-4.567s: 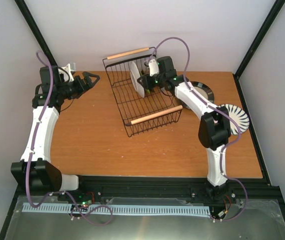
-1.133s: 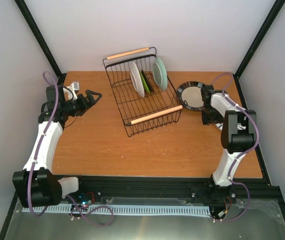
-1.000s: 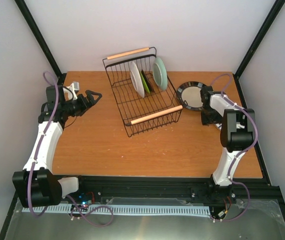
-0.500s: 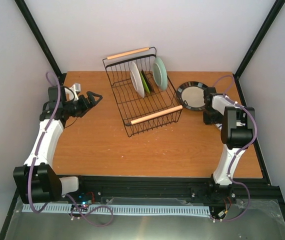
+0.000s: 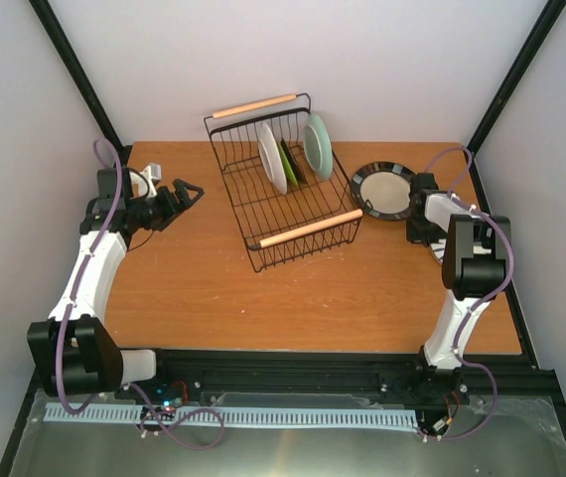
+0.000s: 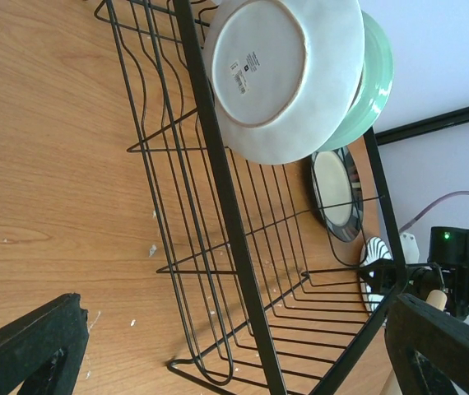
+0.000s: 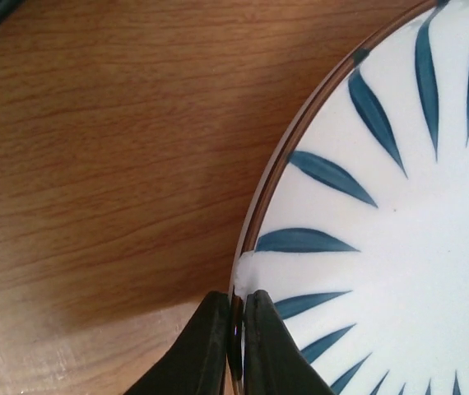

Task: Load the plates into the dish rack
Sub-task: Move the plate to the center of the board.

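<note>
The black wire dish rack (image 5: 298, 214) stands at the back middle of the table. Four plates stand upright in it: a white one (image 5: 271, 157), a lime green one (image 5: 289, 161), a black one and a mint green one (image 5: 318, 146). A black-rimmed cream plate (image 5: 384, 191) lies flat to the right of the rack. In the right wrist view my right gripper (image 7: 236, 329) is shut on the rim of the white plate with dark radial stripes (image 7: 399, 214), which lies on the wood. From above, my right arm hides most of that plate. My left gripper (image 5: 192, 192) hangs open left of the rack, holding nothing.
In the left wrist view the rack's wires (image 6: 218, 189) fill the middle, with the white plate's underside (image 6: 280, 70) and the mint green plate (image 6: 374, 82) above. The rack's wooden handles (image 5: 308, 229) run along its front and back. Black frame posts (image 5: 506, 89) stand at the back corners.
My right gripper has closed on the striped plate's rim, and its wrist has moved far across and down to the plate. The left arm has moved lower and stays open.
</note>
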